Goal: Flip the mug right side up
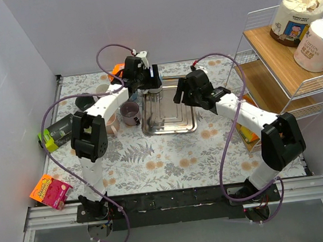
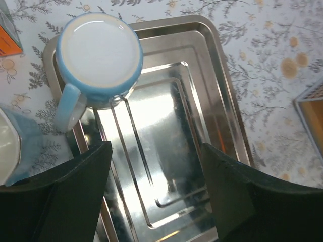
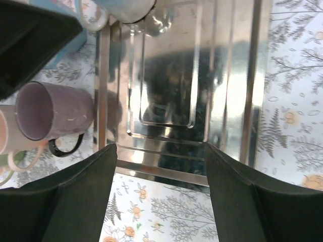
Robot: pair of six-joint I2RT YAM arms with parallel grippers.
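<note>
While both claws hang over the tray, neither one is gripping anything. The left gripper [image 2: 156, 148] has its jaws spread apart with just bare metal between them. Right past its fingertips sits the light blue ceramic mug [image 2: 98, 55]. The mug is upside down, white base facing up, in a corner of the shiny rectangular steel tray [image 2: 202, 91], with its handle sticking out toward the rim. The right gripper [image 3: 160, 148] is spread wide too, over the tray's opposite end. Off to the tray's side, a purple mug [image 3: 55, 111] sits on the floral tablecloth [image 2: 272, 101], right next to a pale pink mug [image 1: 111, 125].
</note>
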